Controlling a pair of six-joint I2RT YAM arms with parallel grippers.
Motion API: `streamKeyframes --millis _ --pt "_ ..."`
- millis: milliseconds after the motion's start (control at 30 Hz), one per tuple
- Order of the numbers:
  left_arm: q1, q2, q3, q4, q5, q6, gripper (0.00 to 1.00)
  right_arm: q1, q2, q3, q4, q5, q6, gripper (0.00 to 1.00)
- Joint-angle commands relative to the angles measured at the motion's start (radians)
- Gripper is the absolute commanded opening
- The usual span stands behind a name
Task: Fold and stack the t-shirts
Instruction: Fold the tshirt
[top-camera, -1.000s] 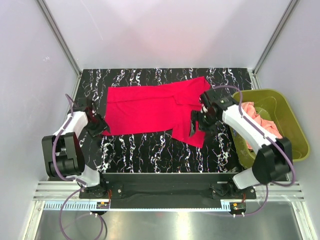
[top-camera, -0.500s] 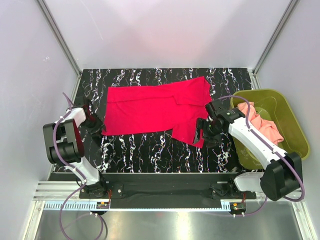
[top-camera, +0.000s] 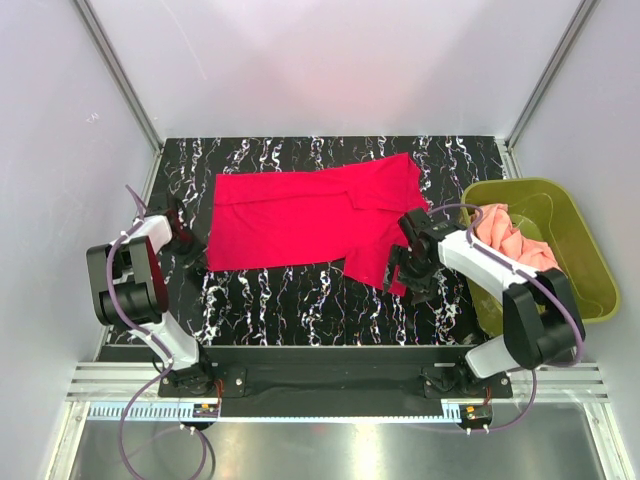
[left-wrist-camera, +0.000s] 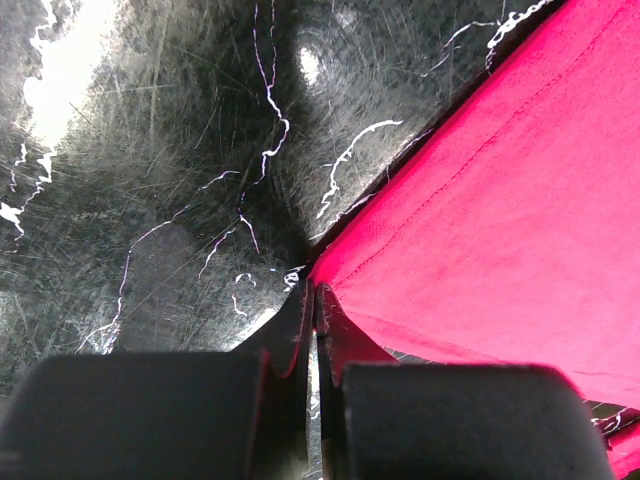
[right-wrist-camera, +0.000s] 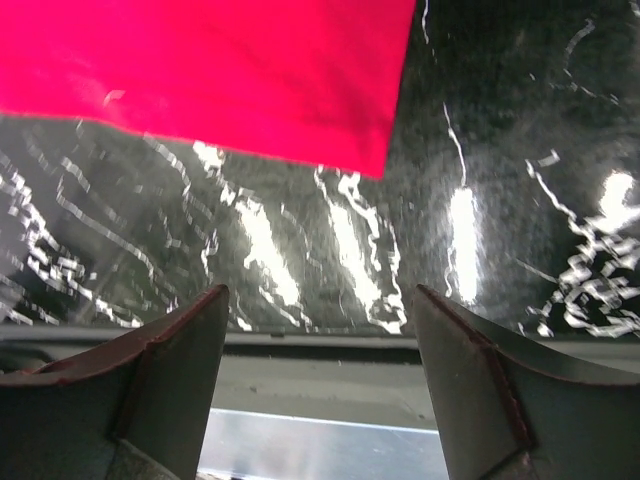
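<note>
This is a robotics laboratory cell, not a home. Plain white panels (top-camera: 330, 60) close the far, left and right sides, held by aluminium posts (top-camera: 115, 75). Two cabled robot arms (top-camera: 128, 290) are bolted on a black base plate (top-camera: 320, 360) at the near edge of a black marbled table (top-camera: 300, 300). A measuring strip (top-camera: 330, 412) runs along the rail there.

Tabletop (top-camera: 290, 300) was glossy black with white marble veining, crimson t-shirt (top-camera: 290, 215) was plain bright red with matching stitching, salmon-pink t-shirt (top-camera: 505, 232) was pale and unpatterned, basket (top-camera: 592, 265) at the right edge was olive green.
</note>
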Motion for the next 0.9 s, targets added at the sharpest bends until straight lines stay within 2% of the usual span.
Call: streamKeyframes --millis 0,167,233,267,367,633,867 --pt "0.014 -0.014 -0.008 0.014 -0.024 0.008 0.0 0.007 0.035 -0.02 0.111 -0.002 0.058 0.81" --pt "0.028 -0.015 -0.025 0.011 -0.047 0.0 0.0 0.004 0.064 -0.045 0.166 0.053 0.09 0.71" --pt "0.031 -0.017 -0.036 0.015 -0.05 -0.003 0.0 -0.007 0.076 -0.074 0.221 0.049 0.104 0.58" --pt "0.031 -0.02 -0.04 0.018 -0.053 -0.001 0.0 -0.012 0.088 -0.089 0.235 0.049 0.123 0.55" --pt "0.041 -0.023 -0.049 0.019 -0.059 -0.006 0.0 -0.022 0.099 -0.105 0.264 0.059 0.15 0.52" --pt "0.047 -0.025 -0.045 0.012 -0.064 0.005 0.0 -0.082 0.033 -0.175 0.312 0.052 0.151 0.53" --pt "0.047 -0.029 -0.065 0.022 -0.056 0.0 0.0 -0.101 0.036 -0.183 0.304 0.059 0.144 0.54"
